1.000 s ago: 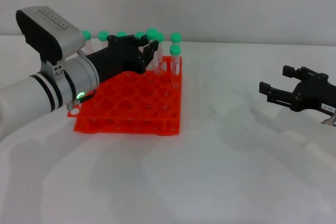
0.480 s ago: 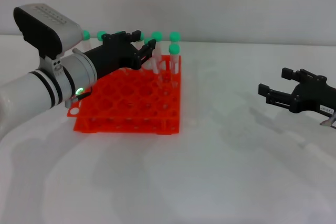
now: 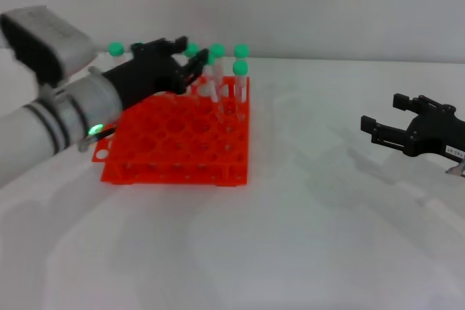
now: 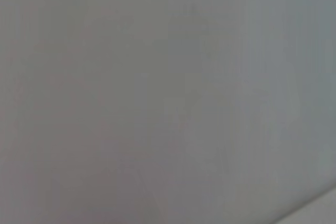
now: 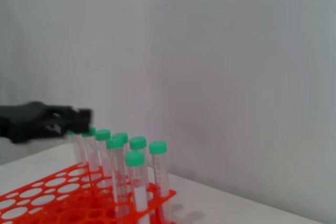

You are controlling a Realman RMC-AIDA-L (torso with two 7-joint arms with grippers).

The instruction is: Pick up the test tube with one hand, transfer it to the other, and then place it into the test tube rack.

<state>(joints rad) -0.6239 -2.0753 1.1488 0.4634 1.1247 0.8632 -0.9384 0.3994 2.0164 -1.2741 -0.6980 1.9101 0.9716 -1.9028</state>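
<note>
The orange-red test tube rack [image 3: 174, 143] stands left of centre; it also shows in the right wrist view [image 5: 63, 198]. Several green-capped clear tubes stand upright along its far side. The test tube [image 3: 212, 81] nearest my left fingertips stands in a hole, with no finger on it. My left gripper [image 3: 190, 56] hovers over the rack's far edge, open and empty, just left of that tube; the right wrist view shows it [image 5: 79, 120] beside the tubes [image 5: 137, 182]. My right gripper [image 3: 383, 130] is open and empty, low over the table at the right.
The white table [image 3: 305, 237] stretches in front and between the rack and my right gripper. A pale wall [image 3: 327, 5] stands behind. The left wrist view shows only plain grey surface.
My left gripper has drawn back to the left and slightly up, away from the tubes, leaving a tube standing in the rack. The right arm has not moved.
</note>
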